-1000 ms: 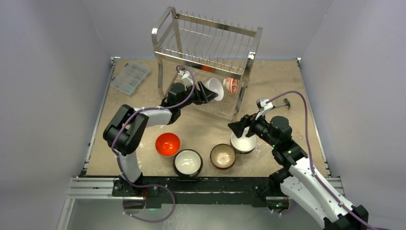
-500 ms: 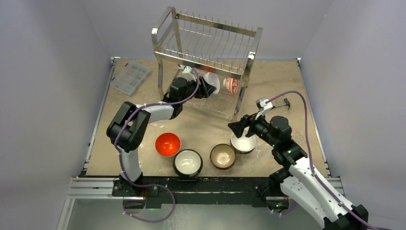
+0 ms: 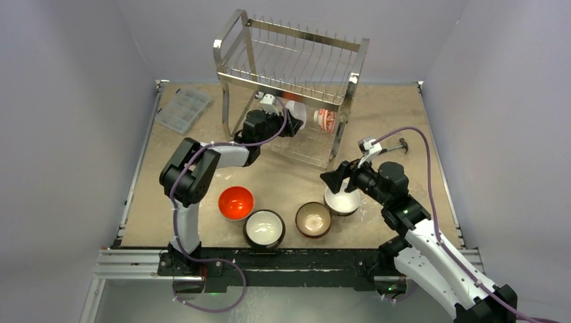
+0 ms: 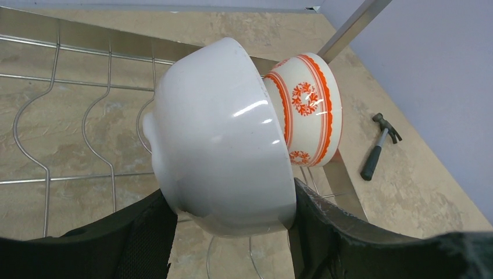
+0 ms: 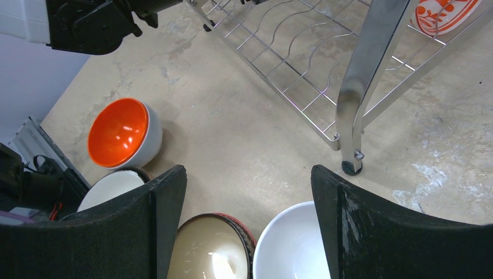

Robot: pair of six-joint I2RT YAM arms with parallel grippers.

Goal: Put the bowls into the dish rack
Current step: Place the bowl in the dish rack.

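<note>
Between the jaws of the left gripper point(image 4: 232, 203) a white bowl point(image 4: 221, 128) is gleaming, glossy glazed ceramic; beyond them the dish rack point(image 4: 87, 42) is shining, polished steel wire.

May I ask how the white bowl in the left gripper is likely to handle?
The white bowl shows bright highlights, so it may slip in the left gripper. Probably rigid ceramic, it could chip against the patterned bowl beside it.

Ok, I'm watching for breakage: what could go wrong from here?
The left gripper holds a white bowl on edge right beside the patterned bowl in the rack; a shove could knock it. The open right gripper hovers over a second bowl near the rack leg and may bump it.
</note>
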